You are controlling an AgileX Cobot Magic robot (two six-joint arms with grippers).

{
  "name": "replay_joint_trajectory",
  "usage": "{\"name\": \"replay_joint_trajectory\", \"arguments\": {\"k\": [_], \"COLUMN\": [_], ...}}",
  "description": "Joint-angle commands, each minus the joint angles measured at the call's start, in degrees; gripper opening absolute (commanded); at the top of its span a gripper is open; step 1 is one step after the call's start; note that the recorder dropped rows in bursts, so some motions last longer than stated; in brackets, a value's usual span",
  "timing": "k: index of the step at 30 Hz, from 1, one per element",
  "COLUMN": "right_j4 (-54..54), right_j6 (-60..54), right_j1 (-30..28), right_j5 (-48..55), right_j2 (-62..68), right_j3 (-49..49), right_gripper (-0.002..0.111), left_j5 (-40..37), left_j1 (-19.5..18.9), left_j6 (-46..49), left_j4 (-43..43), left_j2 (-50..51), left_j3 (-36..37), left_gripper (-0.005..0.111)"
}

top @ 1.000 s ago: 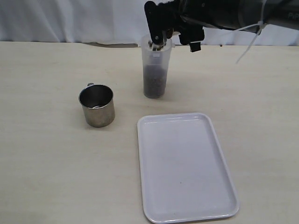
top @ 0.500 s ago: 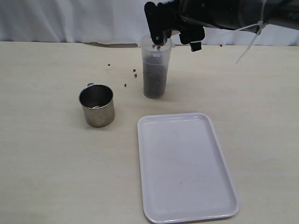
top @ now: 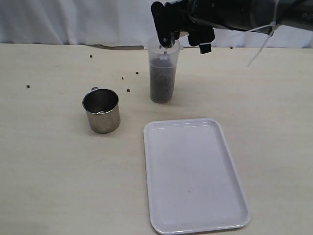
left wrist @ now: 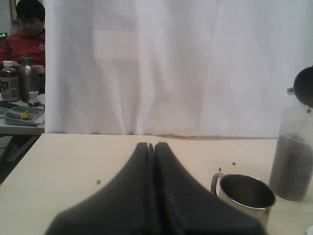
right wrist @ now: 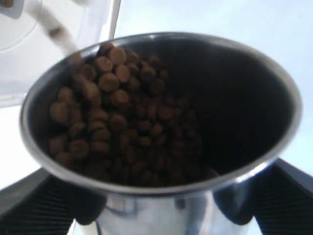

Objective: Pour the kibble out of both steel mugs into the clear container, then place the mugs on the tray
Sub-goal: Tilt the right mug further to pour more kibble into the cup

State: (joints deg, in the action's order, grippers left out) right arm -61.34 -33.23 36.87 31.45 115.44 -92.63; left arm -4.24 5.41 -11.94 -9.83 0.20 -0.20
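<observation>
Since half a second ago the loose pellets (top: pixel 128 90) on the desk (top: pixel 49 171) have scattered farther from the clear container (top: pixel 162 73) toward the left edge. One now lies well out near that edge and another close to the far edge by the curtain (top: pixel 73 19). A second ago none lay on the desk at all. The dark kibble (top: pixel 162 83) inside the container stands a little higher than it did then. The arm, the container, the tray (top: pixel 195 176) and the standing mug (top: pixel 101 111) have kept their places.

There are two steel mugs. The standing mug is upright on the desk, left of the container and nearer the front edge, and looks empty. The tilted mug (right wrist: pixel 234 112) is clamped in the right claw (right wrist: pixel 159 213), a finger on either side of its wall, tipped over the container's rim with a heap of pellets lying against its lower side.

There is one container, upright near the middle of the far edge. There is one white tray, flat and bare, toward the near edge and right of centre. Five loose pellets can be counted on the desk in the exterior view.

The left claw (left wrist: pixel 151 145) has its fingers pressed together, holding nothing, above the left part of the desk.
</observation>
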Motion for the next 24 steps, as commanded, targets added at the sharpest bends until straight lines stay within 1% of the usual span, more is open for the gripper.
{"name": "replay_joint_trajectory", "arguments": {"k": [1,5,10,24], "right_j4": [-1.2,-1.2,-4.2,-5.2], "right_j6": [-0.3,-0.7,-0.7,-2.6], "right_j1": [0.0,0.0,1.8,1.9], "right_j5": [0.0,-0.1,-0.1,1.4], "right_j2": [-1.9,-2.1,-2.1,-2.1], "right_j3": [-0.7,-0.7,-0.7,-0.7], "right_gripper": [0.005,0.005,0.005,0.005], "left_j5": [0.8,0.8,0.8,0.8], "left_j1": [-0.2,-0.2,-0.2,-0.2], "left_j6": [-0.4,-0.4,-0.4,-0.4], "left_j4": [0.0,0.0,0.0,0.0], "left_j2": [-0.2,-0.2,-0.2,-0.2], "left_j3": [0.2,0.2,0.2,0.2], "left_gripper": [0.000,0.000,0.000,0.000]}}
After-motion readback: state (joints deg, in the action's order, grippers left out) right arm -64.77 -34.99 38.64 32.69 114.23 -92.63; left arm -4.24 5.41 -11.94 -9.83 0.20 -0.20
